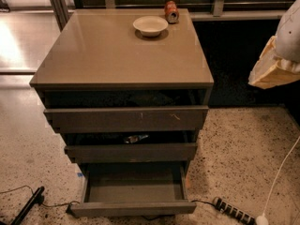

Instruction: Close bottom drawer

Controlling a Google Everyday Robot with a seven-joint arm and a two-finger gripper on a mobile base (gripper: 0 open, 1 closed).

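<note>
The bottom drawer (133, 208) of the taupe cabinet (117, 55) stands pulled far out. Its plain dark front faces me and its shallow flat tray (136, 187) lies bare. The middle drawer (131, 152) and the wide top drawer (126, 119), with pale scratches on its front, are each slightly open. My gripper (271, 68), white and tan, hangs at the right edge of the view. It is level with the cabinet top, well above and to the right of the bottom drawer, and touches nothing.
A white bowl (150, 26) and a red can (171, 11) stand at the back of the cabinet top. A power strip (233, 210) and a white cable (281, 172) lie on the speckled floor at the right. A black rod (27, 206) lies at the lower left.
</note>
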